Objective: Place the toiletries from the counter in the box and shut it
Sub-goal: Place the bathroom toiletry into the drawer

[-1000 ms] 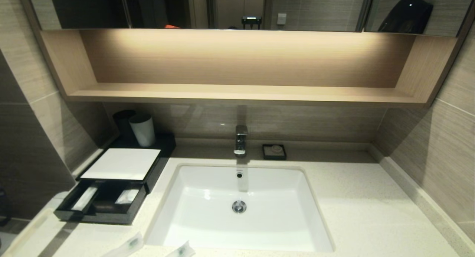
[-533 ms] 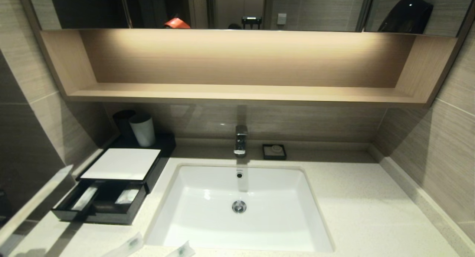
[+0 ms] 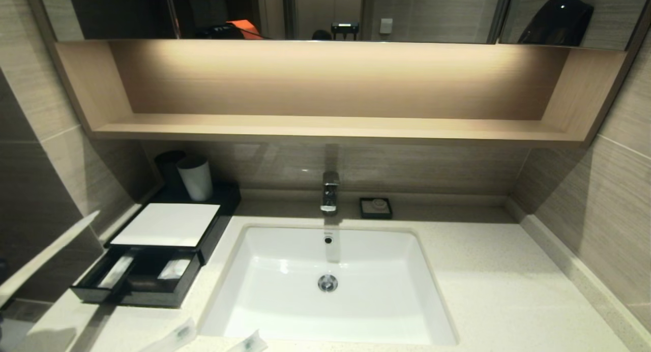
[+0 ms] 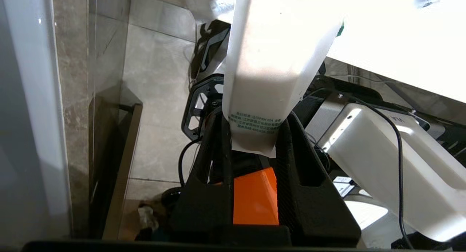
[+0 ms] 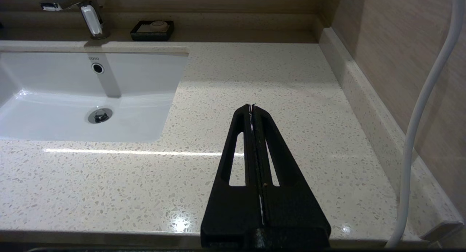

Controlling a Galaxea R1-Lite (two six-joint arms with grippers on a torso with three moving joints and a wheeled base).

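Chrome faucet [image 3: 330, 192] behind basin, black soap dish [image 3: 376, 208] just right of it. White cup [image 3: 195, 177] and dark cup [image 3: 168, 168] back left. Wooden shelf [image 3: 330, 128] above.

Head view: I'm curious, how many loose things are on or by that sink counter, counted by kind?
Wrapped packets: 5 (two in the open drawer at and, two on the counter at and, one in the left gripper)
Cups: 2 (white, dark)
Soap dish: 1
Box: 1
Total: 9

Left tool [image 4: 251, 124] clamped; right tool [image 5: 252, 107] pressed together, parked
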